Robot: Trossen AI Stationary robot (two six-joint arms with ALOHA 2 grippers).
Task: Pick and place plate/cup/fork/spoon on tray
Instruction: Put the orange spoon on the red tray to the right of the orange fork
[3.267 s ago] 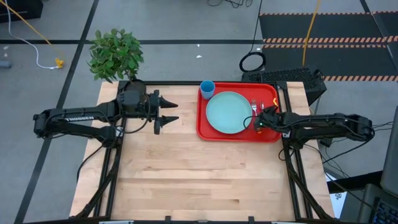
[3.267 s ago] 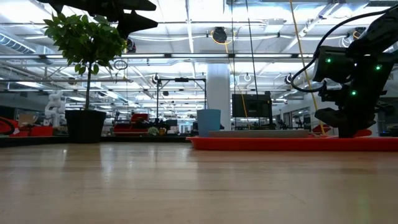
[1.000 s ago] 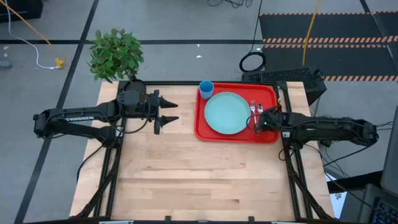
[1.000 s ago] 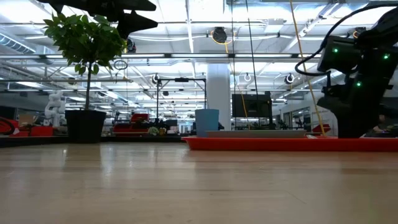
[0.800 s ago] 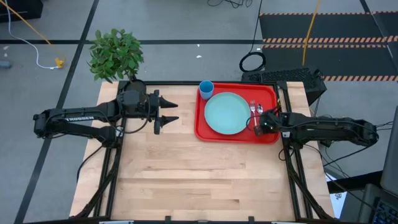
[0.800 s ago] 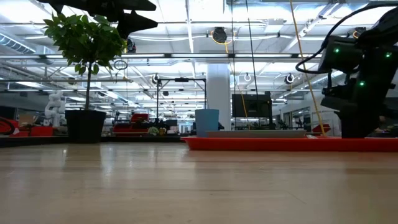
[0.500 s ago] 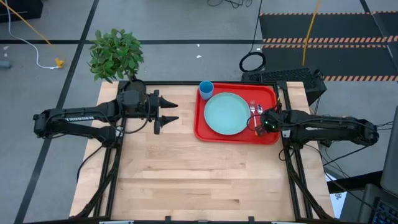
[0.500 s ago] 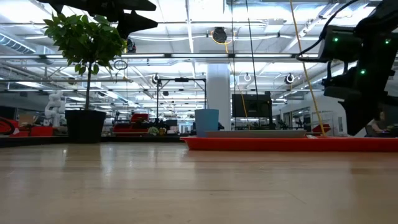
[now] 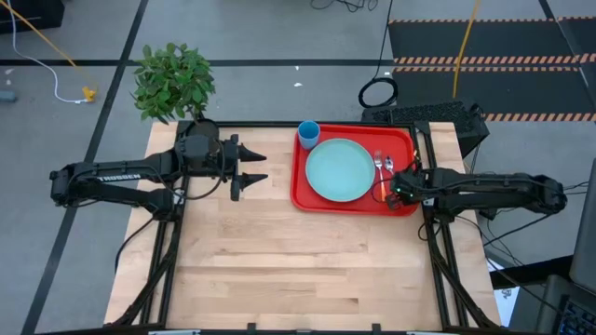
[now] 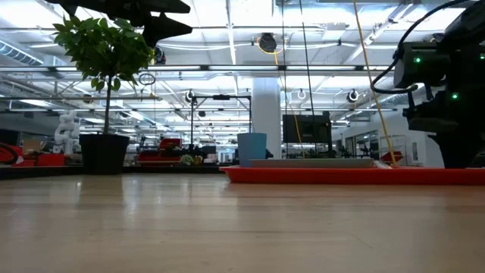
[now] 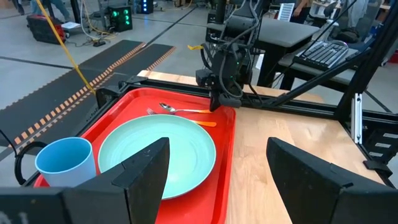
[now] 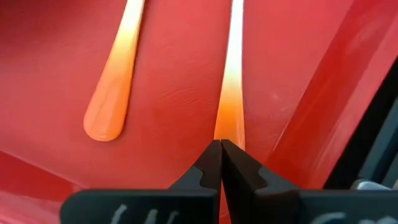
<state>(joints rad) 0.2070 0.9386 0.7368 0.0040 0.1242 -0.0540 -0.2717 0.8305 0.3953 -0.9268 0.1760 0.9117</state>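
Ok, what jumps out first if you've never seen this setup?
The bright red rectangular tray at the table's far right, holding a pale teal round plate and a small blue cup at its far left corner. The right gripper sits low at the tray's right edge by two orange-handled utensils; the left gripper waits, open.

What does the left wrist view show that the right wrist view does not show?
Only the left wrist view shows the plate, the cup, the silver ends of the spoon and fork, and the right arm's tool from outside. Only the right wrist view shows that tool's closed fingertips at one orange handle, with the other handle lying free. Both show the red tray.
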